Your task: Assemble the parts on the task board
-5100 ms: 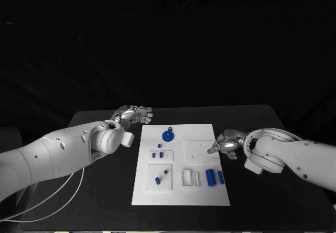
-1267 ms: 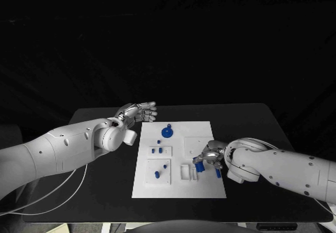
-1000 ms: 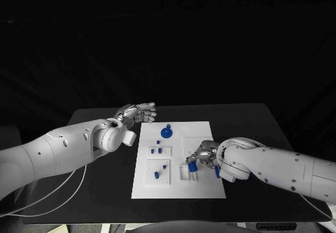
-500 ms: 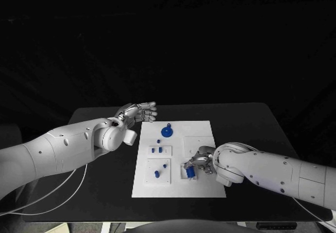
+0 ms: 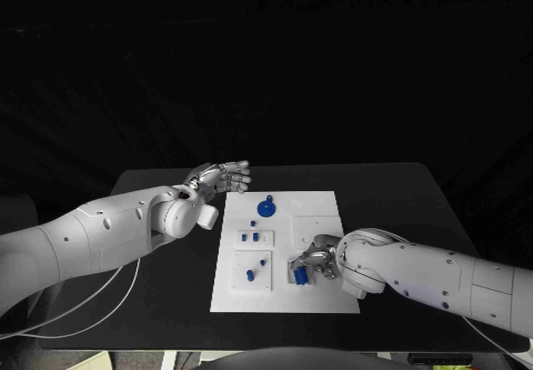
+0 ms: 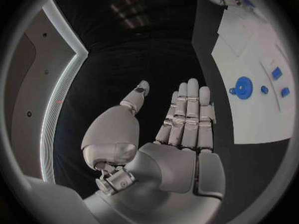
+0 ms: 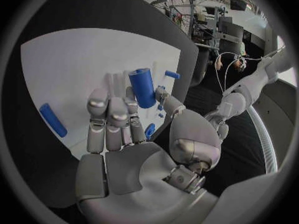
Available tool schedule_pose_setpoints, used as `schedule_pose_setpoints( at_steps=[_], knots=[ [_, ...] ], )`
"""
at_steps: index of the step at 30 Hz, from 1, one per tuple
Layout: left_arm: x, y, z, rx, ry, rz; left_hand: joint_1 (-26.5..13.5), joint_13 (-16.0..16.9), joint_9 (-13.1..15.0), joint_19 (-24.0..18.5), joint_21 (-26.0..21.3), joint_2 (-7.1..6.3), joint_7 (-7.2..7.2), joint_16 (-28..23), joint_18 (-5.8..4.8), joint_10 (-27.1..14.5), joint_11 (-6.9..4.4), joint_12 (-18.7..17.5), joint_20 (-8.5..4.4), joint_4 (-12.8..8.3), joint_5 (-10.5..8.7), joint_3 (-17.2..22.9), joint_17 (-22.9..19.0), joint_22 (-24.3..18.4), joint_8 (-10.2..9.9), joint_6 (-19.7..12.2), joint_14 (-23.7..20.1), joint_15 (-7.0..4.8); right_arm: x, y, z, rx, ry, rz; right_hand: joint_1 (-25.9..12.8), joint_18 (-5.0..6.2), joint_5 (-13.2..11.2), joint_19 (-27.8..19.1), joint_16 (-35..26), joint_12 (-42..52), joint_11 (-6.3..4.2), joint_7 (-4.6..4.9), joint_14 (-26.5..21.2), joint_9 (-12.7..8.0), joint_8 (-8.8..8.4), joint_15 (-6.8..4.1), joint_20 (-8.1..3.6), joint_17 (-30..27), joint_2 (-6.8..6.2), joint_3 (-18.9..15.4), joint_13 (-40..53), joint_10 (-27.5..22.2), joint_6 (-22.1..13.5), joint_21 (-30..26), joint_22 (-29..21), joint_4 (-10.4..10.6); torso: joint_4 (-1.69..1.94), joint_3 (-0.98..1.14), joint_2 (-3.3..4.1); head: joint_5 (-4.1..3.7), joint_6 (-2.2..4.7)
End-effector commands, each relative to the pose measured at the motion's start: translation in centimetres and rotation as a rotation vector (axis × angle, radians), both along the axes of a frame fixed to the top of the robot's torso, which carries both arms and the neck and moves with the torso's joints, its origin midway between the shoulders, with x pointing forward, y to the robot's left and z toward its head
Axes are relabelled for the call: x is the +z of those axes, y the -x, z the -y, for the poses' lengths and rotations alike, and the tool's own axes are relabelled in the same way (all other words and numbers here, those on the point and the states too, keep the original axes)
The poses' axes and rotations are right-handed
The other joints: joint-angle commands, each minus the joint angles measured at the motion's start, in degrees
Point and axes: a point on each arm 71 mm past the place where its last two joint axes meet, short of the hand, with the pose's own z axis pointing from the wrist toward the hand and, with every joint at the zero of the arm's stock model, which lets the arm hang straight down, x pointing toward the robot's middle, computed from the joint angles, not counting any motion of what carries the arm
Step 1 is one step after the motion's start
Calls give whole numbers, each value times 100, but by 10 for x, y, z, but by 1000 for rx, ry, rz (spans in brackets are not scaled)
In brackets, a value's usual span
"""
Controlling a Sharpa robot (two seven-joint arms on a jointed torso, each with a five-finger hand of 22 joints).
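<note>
I see the task board [image 5: 316, 210], a white rectangular plate lying flat in the middle of the desk [image 5: 389, 189]. Near its far end a round blue disc part [image 5: 266, 209] lies flat. Below that, small blue parts [image 5: 254, 236] stand in a raised white square block, and two more small blue parts [image 5: 252, 272] sit on a second white block nearer the robot. My right robot hand [image 5: 314, 262] holds a blue cylinder part [image 7: 142, 87] between thumb and fingers, over the board's near right area. In the right wrist view a long blue peg [image 7: 52, 119] lies flat on the board.
</note>
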Motion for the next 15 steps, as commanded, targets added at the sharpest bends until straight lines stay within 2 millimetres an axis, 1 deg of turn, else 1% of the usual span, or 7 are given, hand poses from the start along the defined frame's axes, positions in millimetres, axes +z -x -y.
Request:
schedule_pose_setpoints(
  at_steps=[1,5,8,11,12,14,15],
  knots=[
    [1,0,2,-12,8,6,44,-4,-1,-12,-38,6,-21,-36,100,-9,-10,2,37,0,-11,25,7,8,20,-5,6,36,-2,2,-1,20,9,-20,-78,353,-3,19,16,-29,1,100,-3,-3,-25,-26,5,-10,5,-41,12,28,121,24,93,9,3,-2,4,5,-4],
    [1,0,1,-11,7,5,43,-4,-1,-13,-39,4,-21,-37,100,-10,-10,2,37,1,-11,24,8,8,21,-5,6,36,-5,4,-4,22,7,-24,-127,353,-14,8,15,-44,4,104,-8,-16,-43,-24,3,-13,-28,-67,28,20,114,24,91,18,4,-6,6,11,-14],
    [2,0,1,-11,7,5,42,-4,-2,-13,-39,3,-21,-39,99,-10,-10,2,37,1,-11,24,9,9,21,-5,5,36,-5,4,-4,21,7,-22,-212,353,-32,-1,13,-57,7,108,-15,-22,-56,-22,2,-15,-124,-119,39,9,105,25,90,39,4,-2,2,19,-20],
    [2,1,1,-12,9,7,42,-4,-2,-13,-39,3,-21,-39,99,-10,-10,2,37,1,-11,24,9,9,21,-6,5,36,-5,4,-4,23,6,-23,-223,353,-32,-1,12,-60,7,108,-16,-23,-58,-22,0,-16,-134,-124,42,8,104,25,89,45,4,-2,1,28,-31],
    [2,1,1,-11,9,9,42,-4,-2,-13,-39,3,-21,-39,99,-10,-10,2,37,1,-11,24,9,9,21,-6,5,36,-5,4,-4,22,7,-22,-419,338,-12,-8,11,-68,18,120,-22,-27,-69,-13,14,-16,-251,-277,45,-3,87,27,89,90,4,-2,1,28,-31],
    [2,0,1,-10,9,10,42,-4,-2,-13,-39,3,-21,-39,99,-10,-10,2,37,1,-11,24,9,9,21,-6,5,36,-5,4,-4,20,5,-19,-444,353,-32,-12,12,-71,23,112,-25,-28,-74,-16,7,-15,-231,-315,50,-8,79,28,89,78,-1,-2,-2,41,-34],
    [2,0,0,-10,9,10,42,-4,-2,-13,-39,2,-21,-40,99,-10,-10,2,37,1,-11,24,10,9,21,-6,5,36,-5,4,-4,19,4,-17,-501,353,-35,-16,13,-74,22,117,-27,-29,-78,-13,7,-14,-255,-374,53,-12,71,29,90,77,-3,-2,-2,45,-38]
  ],
)
